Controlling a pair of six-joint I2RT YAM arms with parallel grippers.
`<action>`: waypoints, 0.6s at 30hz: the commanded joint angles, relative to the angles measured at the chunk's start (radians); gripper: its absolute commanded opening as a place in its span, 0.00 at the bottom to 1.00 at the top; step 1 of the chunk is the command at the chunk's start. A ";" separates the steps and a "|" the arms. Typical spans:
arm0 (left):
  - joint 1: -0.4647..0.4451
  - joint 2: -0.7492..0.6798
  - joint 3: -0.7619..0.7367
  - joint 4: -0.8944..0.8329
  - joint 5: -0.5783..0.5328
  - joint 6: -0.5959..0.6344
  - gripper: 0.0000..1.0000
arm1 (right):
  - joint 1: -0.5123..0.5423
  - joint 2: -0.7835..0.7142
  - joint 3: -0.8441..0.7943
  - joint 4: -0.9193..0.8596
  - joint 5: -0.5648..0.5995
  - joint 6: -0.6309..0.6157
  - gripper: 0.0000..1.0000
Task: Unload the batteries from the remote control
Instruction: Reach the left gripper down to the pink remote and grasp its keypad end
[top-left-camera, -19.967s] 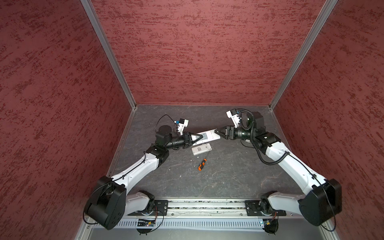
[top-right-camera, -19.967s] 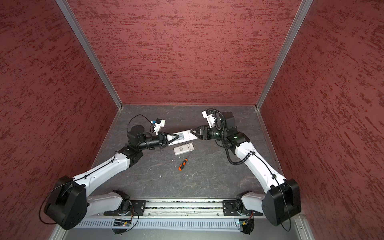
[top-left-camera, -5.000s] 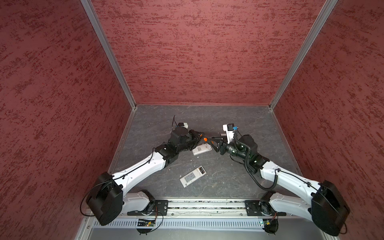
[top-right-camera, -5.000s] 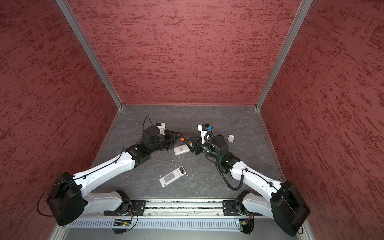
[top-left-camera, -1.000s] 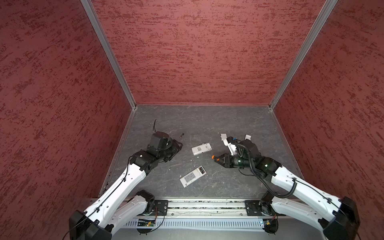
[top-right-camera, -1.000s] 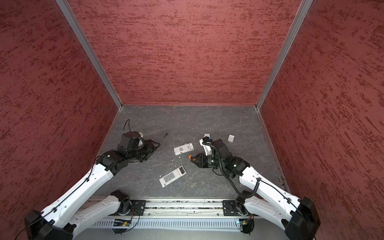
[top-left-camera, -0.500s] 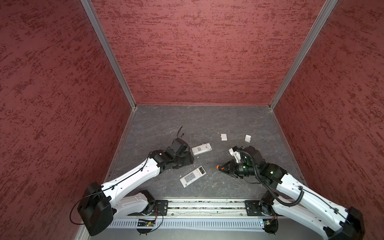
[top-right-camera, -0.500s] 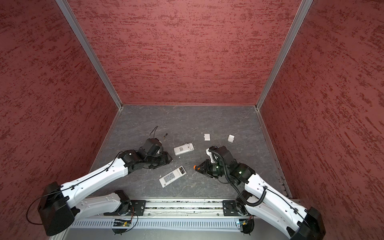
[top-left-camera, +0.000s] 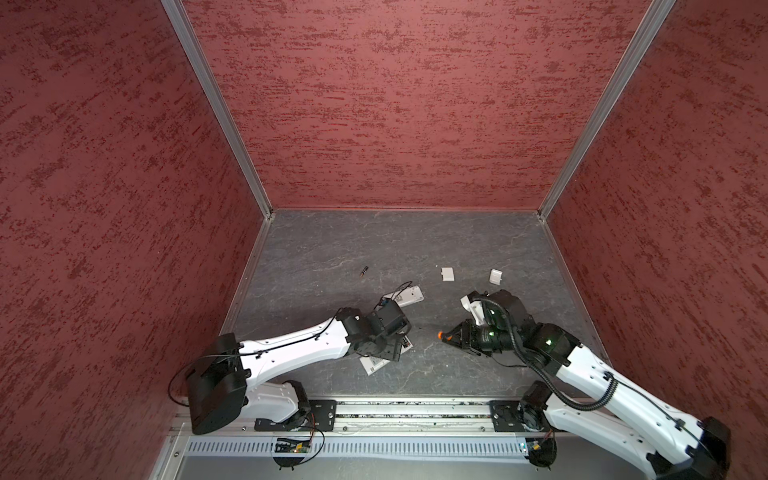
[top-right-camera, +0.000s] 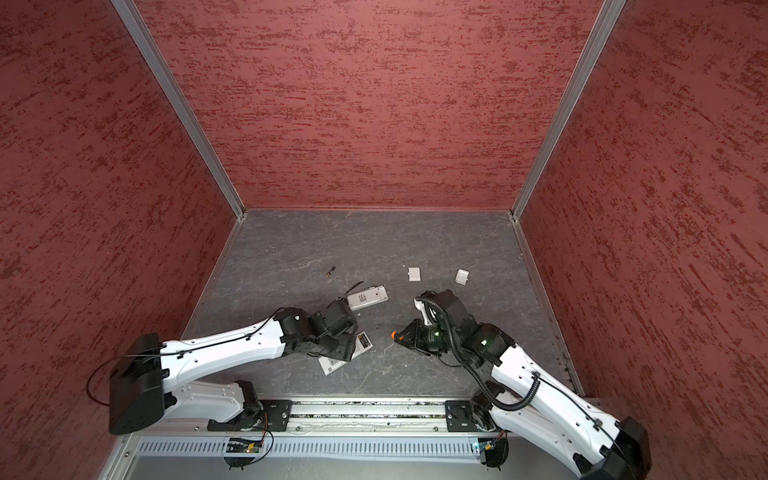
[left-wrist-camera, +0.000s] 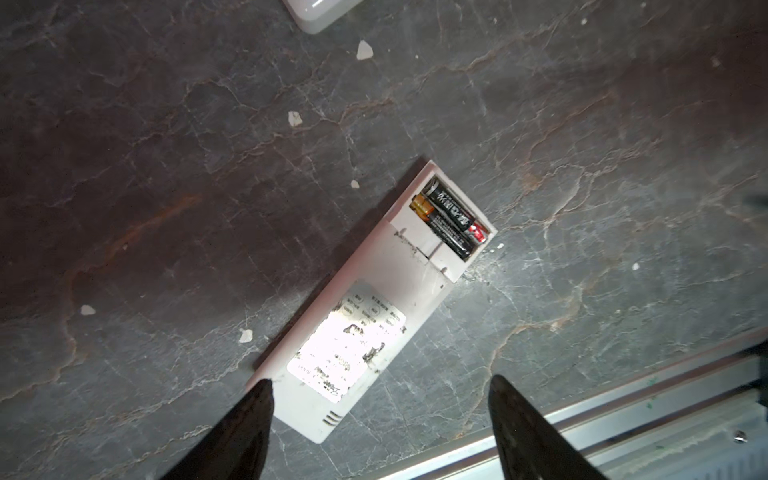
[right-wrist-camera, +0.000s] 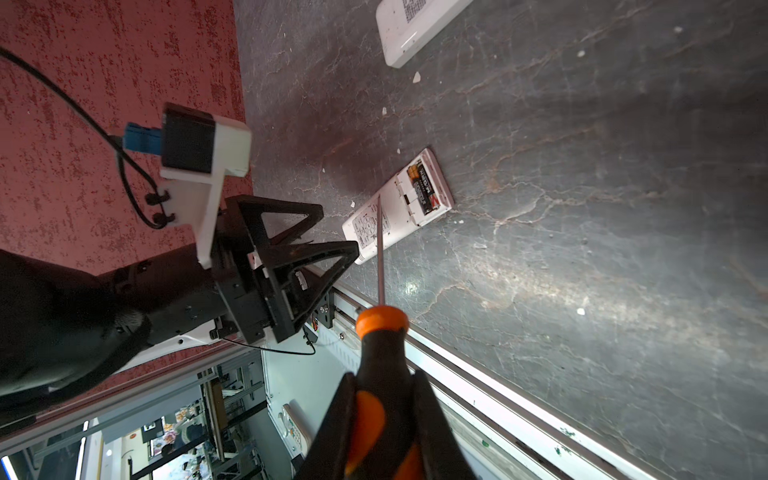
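Left wrist view: dark counter carries white remote control, back up, compartment uncovered. Left gripper spread wide over its labelled end, grasping nothing. Right gripper clenched on screwdriver. Two batteries sit in compartment; in a top view, loose battery lies well apart.

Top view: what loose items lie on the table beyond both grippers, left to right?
small dark cylindrical battery with a coppery end → white rectangular plastic remote control → flat white plastic cover → second white plastic cover
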 joint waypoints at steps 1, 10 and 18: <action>-0.027 0.060 0.043 -0.021 -0.070 0.063 0.82 | -0.001 -0.014 0.041 -0.040 0.044 -0.020 0.00; -0.052 0.174 0.062 0.007 -0.054 0.102 0.82 | -0.004 -0.049 0.041 -0.063 0.067 -0.013 0.00; -0.013 0.218 0.019 0.064 -0.021 0.093 0.82 | -0.006 -0.053 0.023 -0.030 0.055 -0.007 0.00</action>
